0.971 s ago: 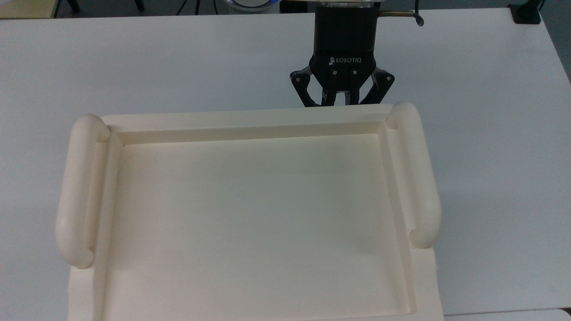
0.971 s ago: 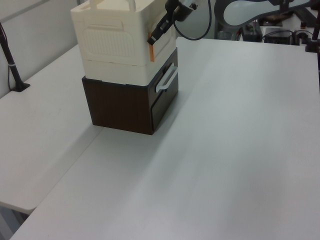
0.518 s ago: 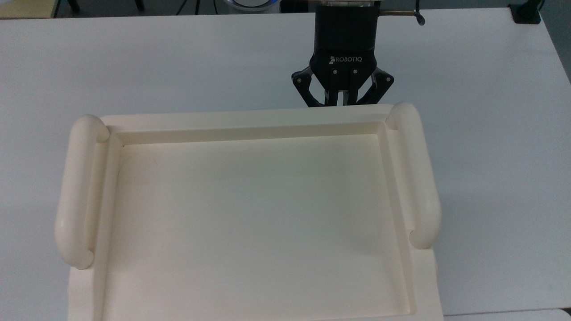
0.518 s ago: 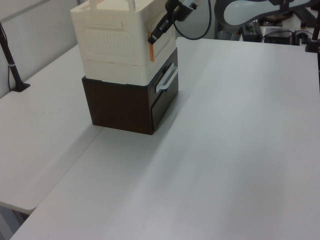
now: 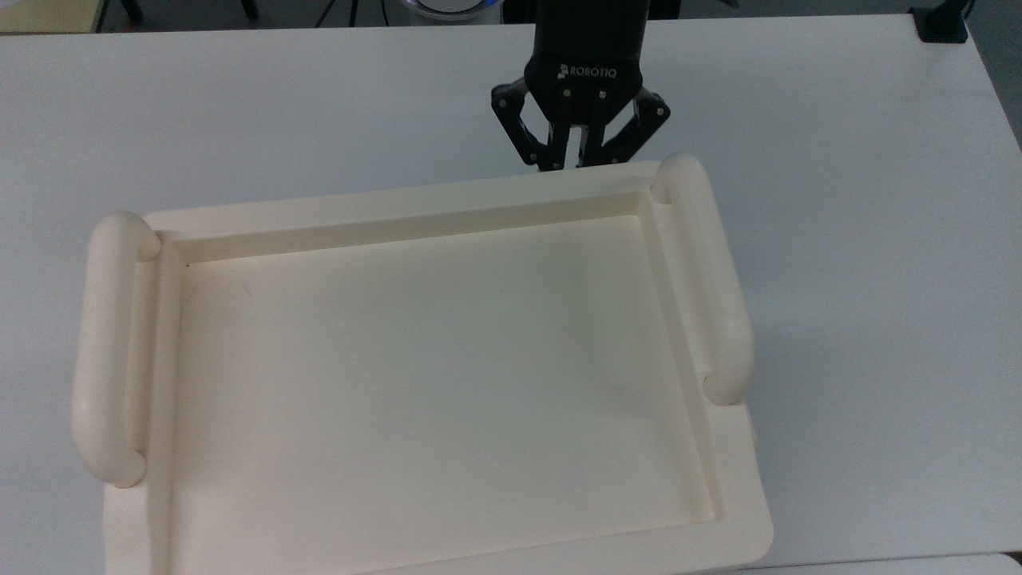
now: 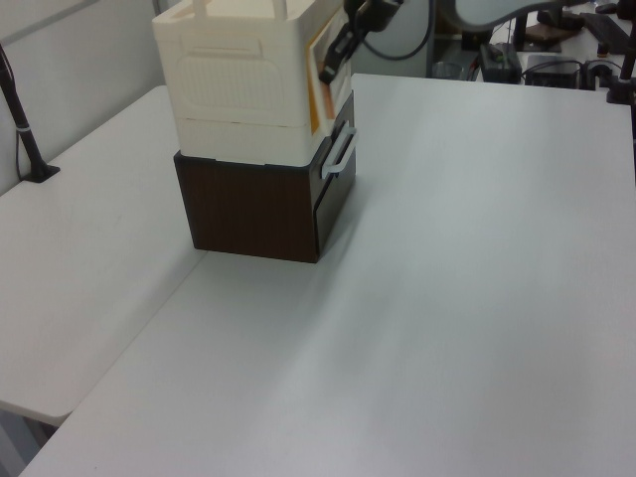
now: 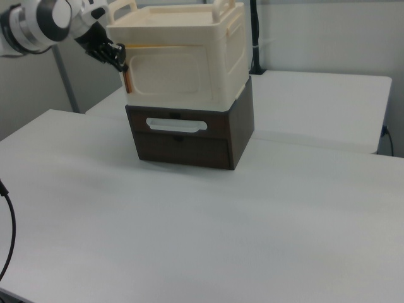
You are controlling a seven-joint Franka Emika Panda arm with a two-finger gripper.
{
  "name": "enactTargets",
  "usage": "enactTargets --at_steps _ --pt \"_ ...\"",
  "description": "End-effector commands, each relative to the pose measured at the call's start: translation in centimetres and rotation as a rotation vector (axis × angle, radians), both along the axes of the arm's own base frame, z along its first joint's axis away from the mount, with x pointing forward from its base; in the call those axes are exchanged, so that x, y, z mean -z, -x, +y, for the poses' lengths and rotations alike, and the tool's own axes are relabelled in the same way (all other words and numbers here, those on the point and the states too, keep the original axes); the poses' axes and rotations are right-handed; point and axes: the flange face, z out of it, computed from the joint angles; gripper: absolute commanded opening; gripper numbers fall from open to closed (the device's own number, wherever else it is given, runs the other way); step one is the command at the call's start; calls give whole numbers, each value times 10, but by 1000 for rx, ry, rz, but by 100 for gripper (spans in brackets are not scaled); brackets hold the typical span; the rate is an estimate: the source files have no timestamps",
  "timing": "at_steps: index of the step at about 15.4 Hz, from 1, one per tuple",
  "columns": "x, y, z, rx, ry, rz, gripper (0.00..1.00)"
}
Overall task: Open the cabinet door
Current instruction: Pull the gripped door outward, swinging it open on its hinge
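A cream cabinet stands on a dark brown drawer base (image 6: 248, 204); its recessed, tray-like top (image 5: 399, 209) has rounded side rails. The cabinet door (image 7: 180, 79) is the cream front panel. In the left view the cabinet door (image 6: 320, 50) stands slightly ajar, with an orange-copper strip along its free edge. My black gripper (image 5: 568, 164) reaches the front just past the top's far rim, its tips hidden under that rim. The gripper (image 7: 120, 62) sits at the door's handle edge and looks shut on the handle. In the left view the gripper (image 6: 329, 72) is at the door's outer edge.
The brown base has a drawer with a white bar handle (image 7: 176, 124), also seen as the white handle (image 6: 340, 154). The white table (image 5: 878, 239) spreads wide around the cabinet. A black post (image 6: 25, 139) stands at the left view's left edge.
The gripper moved up and to the top view's left. The cabinet top shifted and turned with it. In the left view the door edge swung out from the front.
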Motion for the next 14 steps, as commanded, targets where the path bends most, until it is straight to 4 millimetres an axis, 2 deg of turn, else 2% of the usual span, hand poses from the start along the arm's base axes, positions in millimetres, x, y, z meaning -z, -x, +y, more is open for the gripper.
enactTargets --at_steps 1,4,6,8,10,14 --pt "4 22 -54 92 26 195 39" --pt "2 39 -70 104 46 307 87" --pt "-6 49 -80 99 60 344 88" --pt "-19 59 -91 88 73 372 94" --pt "-42 78 -109 65 89 390 99" --pt "-85 110 -147 2 101 388 100"
